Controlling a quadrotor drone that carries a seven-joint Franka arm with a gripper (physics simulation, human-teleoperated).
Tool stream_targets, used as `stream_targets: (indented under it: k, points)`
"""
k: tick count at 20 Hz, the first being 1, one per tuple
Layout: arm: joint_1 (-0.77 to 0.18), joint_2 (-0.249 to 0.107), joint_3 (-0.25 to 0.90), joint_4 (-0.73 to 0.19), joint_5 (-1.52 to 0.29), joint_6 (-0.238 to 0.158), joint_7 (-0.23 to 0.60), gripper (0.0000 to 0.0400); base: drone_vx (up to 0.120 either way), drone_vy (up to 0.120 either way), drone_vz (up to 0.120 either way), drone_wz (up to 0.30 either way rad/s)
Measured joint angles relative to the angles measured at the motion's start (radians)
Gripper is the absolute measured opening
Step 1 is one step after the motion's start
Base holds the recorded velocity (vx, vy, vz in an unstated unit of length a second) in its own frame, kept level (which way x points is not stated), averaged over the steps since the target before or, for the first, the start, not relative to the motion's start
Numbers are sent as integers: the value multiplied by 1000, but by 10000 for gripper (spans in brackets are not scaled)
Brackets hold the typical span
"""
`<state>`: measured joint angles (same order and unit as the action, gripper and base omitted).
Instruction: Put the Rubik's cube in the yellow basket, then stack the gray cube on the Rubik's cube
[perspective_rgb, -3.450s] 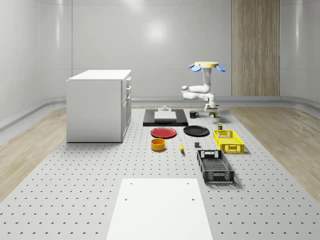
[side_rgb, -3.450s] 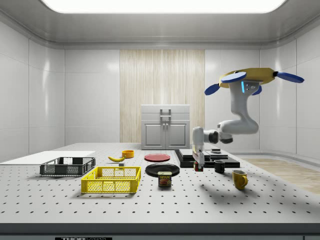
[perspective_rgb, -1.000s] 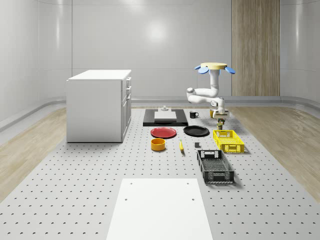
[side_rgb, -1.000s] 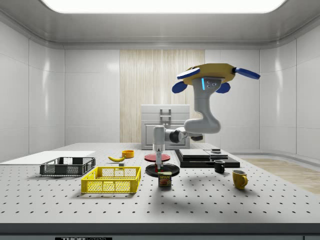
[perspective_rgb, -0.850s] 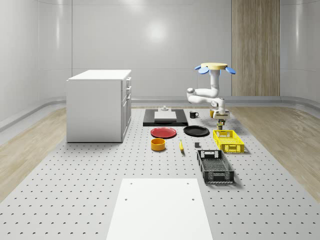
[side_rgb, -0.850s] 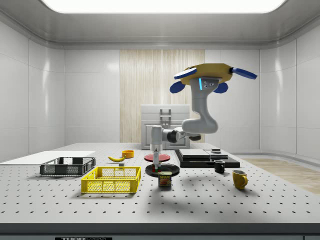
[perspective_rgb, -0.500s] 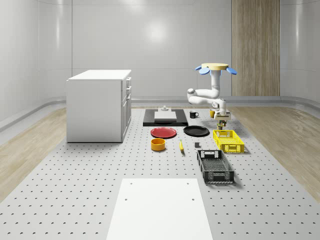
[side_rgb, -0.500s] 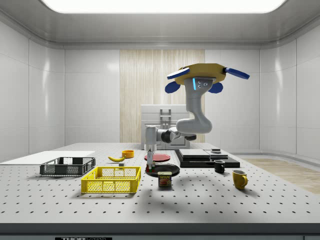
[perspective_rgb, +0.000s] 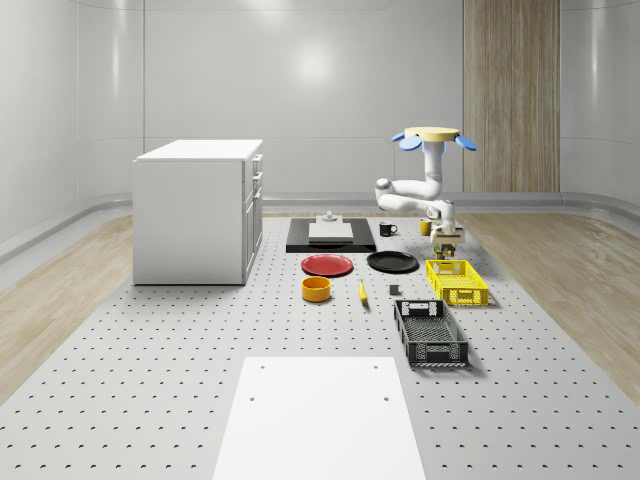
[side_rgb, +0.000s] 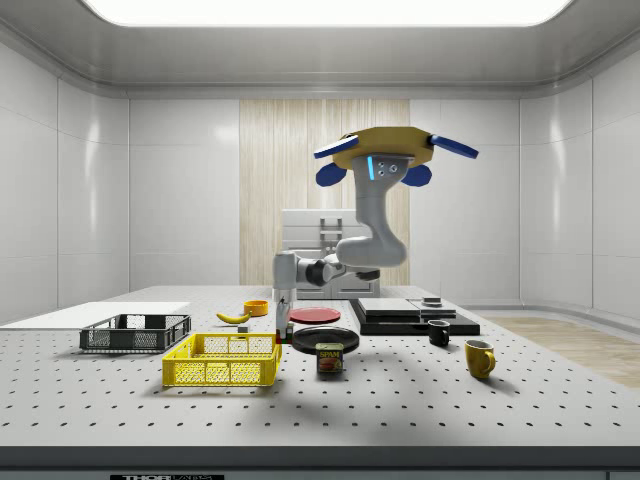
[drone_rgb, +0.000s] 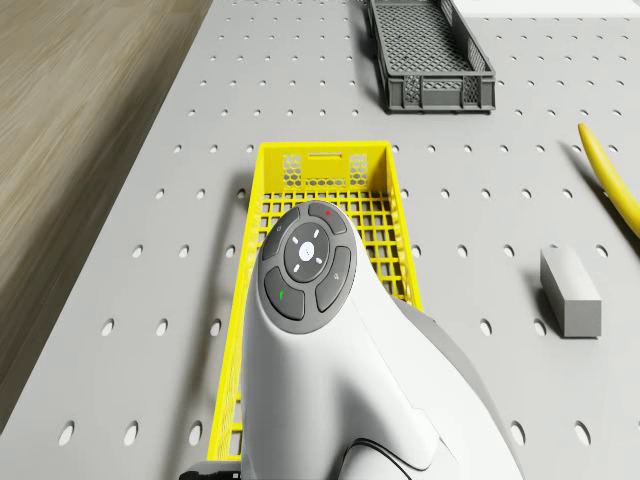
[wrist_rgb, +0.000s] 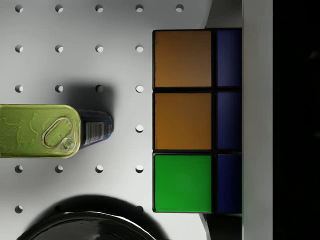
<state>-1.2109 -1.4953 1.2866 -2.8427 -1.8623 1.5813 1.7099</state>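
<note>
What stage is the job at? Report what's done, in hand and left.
Done: the multicoloured Rubik's cube is lifted, clamped in the fingers. In hand: the hovering drone carries it at the end of the yellow mesh basket, above bare table beside a green tin. Left: lower it into the basket, then stack the gray cube, lying on the table, on it.

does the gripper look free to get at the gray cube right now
Probably not yet: the gripper, by the yellow basket's near end under the hovering drone, is shut on the Rubik's cube. The gray cube itself sits uncovered.
</note>
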Motion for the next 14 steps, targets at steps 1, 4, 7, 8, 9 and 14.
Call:
stream_targets:
  k: [1, 4, 7, 8, 9, 14]
  points:
    - [0, -1, 0, 0, 0, 1, 0, 325, 120, 0, 0, 0]
    - [-1, -3, 0, 0, 1, 3, 1, 325, 120, 0, 0, 0]
    - [-1, -5, 1, 0, 2, 4, 1, 325, 120, 0, 0, 0]
    - [-2, -5, 1, 0, 2, 5, 1, 325, 120, 0, 0, 0]
    - [-2, -6, 1, 0, 3, 6, 1, 325, 120, 0, 0, 0]
    - [-3, -9, 1, 0, 4, 8, 2, 325, 120, 0, -8, 0]
